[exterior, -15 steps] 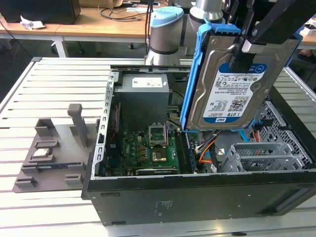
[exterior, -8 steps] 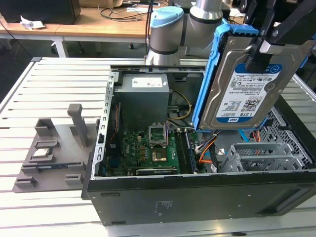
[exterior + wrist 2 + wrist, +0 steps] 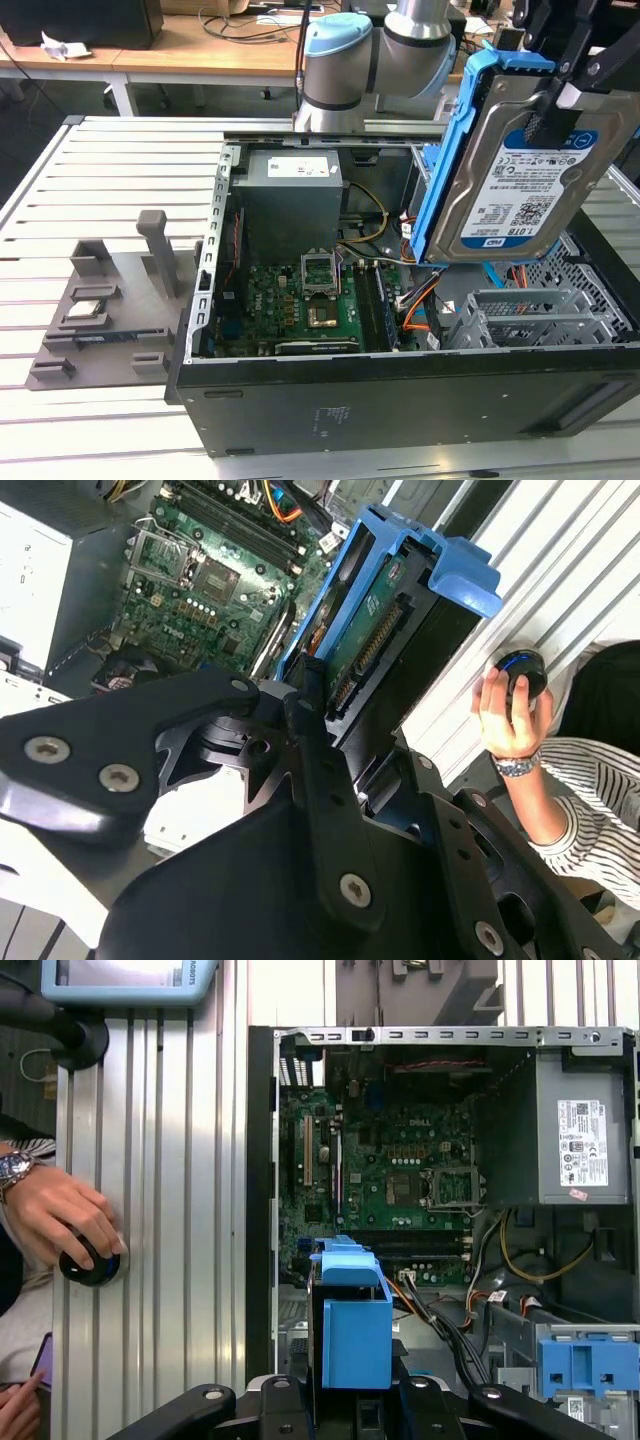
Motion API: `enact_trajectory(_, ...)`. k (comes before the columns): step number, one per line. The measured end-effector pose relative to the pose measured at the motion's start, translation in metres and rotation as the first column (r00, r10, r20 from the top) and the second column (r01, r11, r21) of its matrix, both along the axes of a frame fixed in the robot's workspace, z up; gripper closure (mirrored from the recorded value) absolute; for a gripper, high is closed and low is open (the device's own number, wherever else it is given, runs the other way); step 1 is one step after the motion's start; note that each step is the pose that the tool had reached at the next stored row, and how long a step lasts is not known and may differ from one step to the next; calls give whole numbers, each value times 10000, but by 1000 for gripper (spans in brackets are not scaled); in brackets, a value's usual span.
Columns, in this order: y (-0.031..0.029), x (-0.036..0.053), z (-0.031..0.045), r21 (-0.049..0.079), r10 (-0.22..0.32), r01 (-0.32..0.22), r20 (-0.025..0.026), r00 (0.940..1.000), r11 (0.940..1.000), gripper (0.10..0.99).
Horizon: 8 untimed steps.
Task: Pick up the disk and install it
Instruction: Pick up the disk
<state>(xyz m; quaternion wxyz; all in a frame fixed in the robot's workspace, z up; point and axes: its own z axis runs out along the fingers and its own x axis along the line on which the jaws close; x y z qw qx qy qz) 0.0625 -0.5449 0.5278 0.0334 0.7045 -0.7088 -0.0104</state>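
Gripper (image 3: 556, 100) clamped on the disk (image 3: 520, 190) at its upper end. Disk is airborne and tilted, label outward, over the open computer case (image 3: 400, 405) and above the drive cage (image 3: 540, 312). Person's hand (image 3: 508, 712) on a black knob (image 3: 522, 670) outside the case.

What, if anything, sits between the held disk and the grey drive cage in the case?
Nothing solid that I can see. The pincer holds the disk in the air above the drive cage. A bundle of cables runs close beside the cage on the exterior view's left and might snag.
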Motion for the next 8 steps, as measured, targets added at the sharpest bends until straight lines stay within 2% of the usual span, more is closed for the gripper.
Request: enact_trajectory(8,0,160,0,1,1,-1,0,10000,10000,725)
